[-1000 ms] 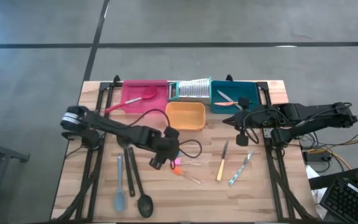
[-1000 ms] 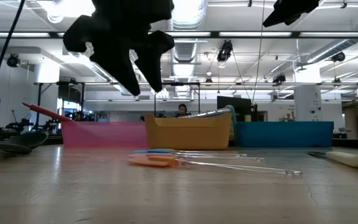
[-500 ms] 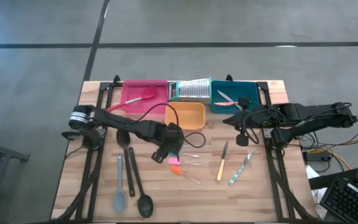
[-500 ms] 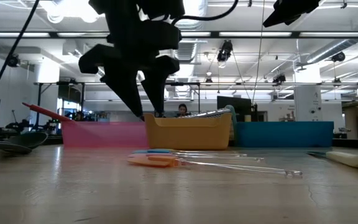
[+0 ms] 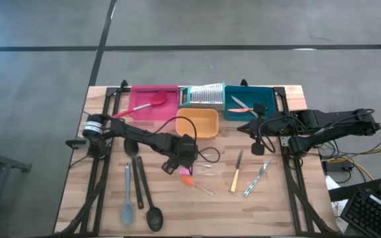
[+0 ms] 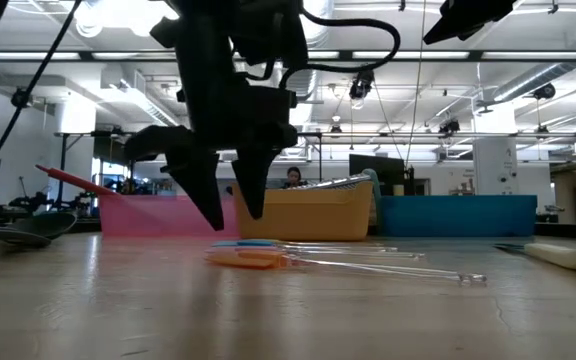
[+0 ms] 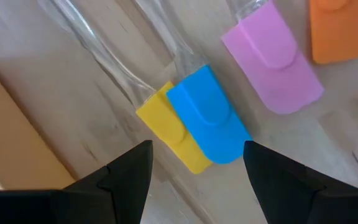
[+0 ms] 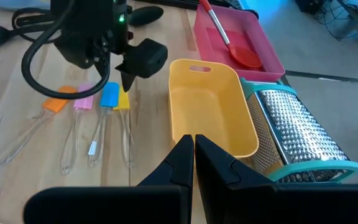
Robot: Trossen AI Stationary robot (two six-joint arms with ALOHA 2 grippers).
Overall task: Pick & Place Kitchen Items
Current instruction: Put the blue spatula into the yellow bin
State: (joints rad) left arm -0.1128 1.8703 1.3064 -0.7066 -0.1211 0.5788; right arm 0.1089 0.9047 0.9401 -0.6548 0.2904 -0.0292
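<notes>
While our left pincer (image 7: 194, 165) hangs just above the surface (image 5: 276, 205) with its fingers spread wide and nothing between them, we see the yellow spatula (image 7: 173, 137) and blue spatula (image 7: 209, 117) lying side by side right under the gap, with the pink spatula (image 7: 272, 59) and orange spatula (image 7: 339, 28) beside them. Our right pincer (image 8: 194, 149) waits with its fingers pressed together, empty, near the orange tray (image 8: 210, 106).

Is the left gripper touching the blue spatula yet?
Apart. Low view: left gripper open, fingertips hanging clear above the blue spatula lying on the table.
</notes>
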